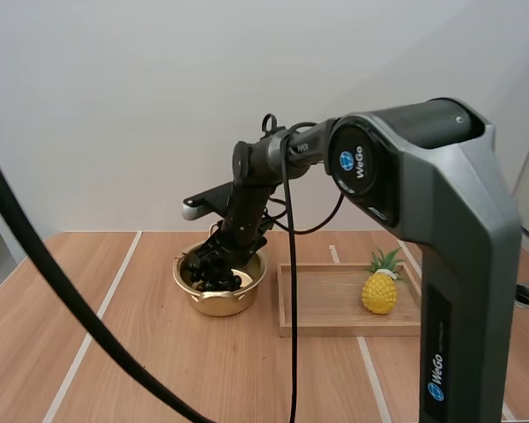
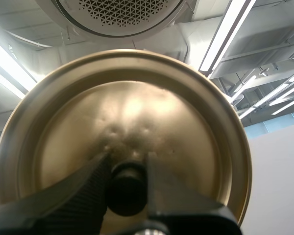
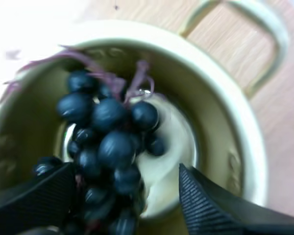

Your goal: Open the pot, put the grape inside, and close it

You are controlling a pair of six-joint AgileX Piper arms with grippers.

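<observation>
The gold pot (image 1: 219, 302) stands uncovered on the table, left of the tray. The dark bunch of grapes (image 1: 217, 280) lies inside it. My right gripper (image 1: 214, 262) hangs just over the pot's mouth. Seen from the right wrist, the right gripper (image 3: 126, 169) is open, its fingers spread on either side of the grapes (image 3: 110, 142), which rest on the bottom of the pot (image 3: 220, 98). In the left wrist view my left gripper (image 2: 127, 159) is shut on the black knob (image 2: 127, 188) of the gold lid (image 2: 137, 98), held up in the air.
A wooden tray (image 1: 326, 322) lies to the right of the pot with a yellow toy pineapple (image 1: 380, 291) on it. My right arm's grey base (image 1: 458, 264) rises at the near right. Bare wooden table (image 1: 159, 370) spreads in front of the pot.
</observation>
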